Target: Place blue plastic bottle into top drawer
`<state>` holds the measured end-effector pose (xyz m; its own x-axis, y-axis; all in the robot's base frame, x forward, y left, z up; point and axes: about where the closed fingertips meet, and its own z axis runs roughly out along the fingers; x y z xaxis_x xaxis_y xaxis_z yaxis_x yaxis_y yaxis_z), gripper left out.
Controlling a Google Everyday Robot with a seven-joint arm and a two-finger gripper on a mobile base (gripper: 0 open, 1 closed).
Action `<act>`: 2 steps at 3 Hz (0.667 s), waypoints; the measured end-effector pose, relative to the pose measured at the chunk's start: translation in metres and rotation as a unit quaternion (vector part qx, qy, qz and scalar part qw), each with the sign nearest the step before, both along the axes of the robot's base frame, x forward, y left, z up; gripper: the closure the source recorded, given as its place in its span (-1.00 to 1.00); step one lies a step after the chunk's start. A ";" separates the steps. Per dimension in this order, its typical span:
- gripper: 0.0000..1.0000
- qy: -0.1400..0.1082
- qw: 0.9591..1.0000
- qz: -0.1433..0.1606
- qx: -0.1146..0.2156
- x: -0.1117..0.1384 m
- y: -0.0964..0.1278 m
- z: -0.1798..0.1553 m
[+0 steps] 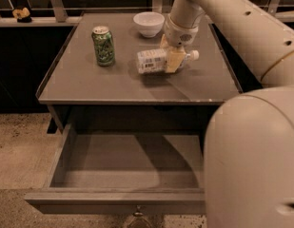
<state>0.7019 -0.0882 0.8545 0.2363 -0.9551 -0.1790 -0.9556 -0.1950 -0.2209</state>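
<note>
Reaching down over the far right part of the surface (113, 84), I am holding my pincer (174, 56) right on the bottle (151, 61), near its neck. The pincer is clamping it. The bottle is held on its side just above the surface, its white cap (195, 55) pointing right and its labelled body pointing left, toward the can (103, 45). The label is showing a barcode at the left end.

The can is standing upright to the left of the bottle, apart from it. A white bowl (148, 23) is sitting behind the bottle near the far edge, just left of my wrist and not touching anything else.

Below the surface the drawer (118, 201) is standing pulled out toward the camera, its inside lying in shadow under the surface's front edge. Its knob (137, 214) is showing at the bottom middle of the front panel. My arm (232, 18) is coming in from the upper right, and its big pale housing is filling the lower right corner, hiding the drawer's right end.
</note>
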 end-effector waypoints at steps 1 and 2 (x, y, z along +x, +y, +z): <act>1.00 -0.042 0.999 -0.012 0.007 -0.047 0.007 0.044; 1.00 -0.022 1.000 -0.007 0.009 -0.108 0.016 0.038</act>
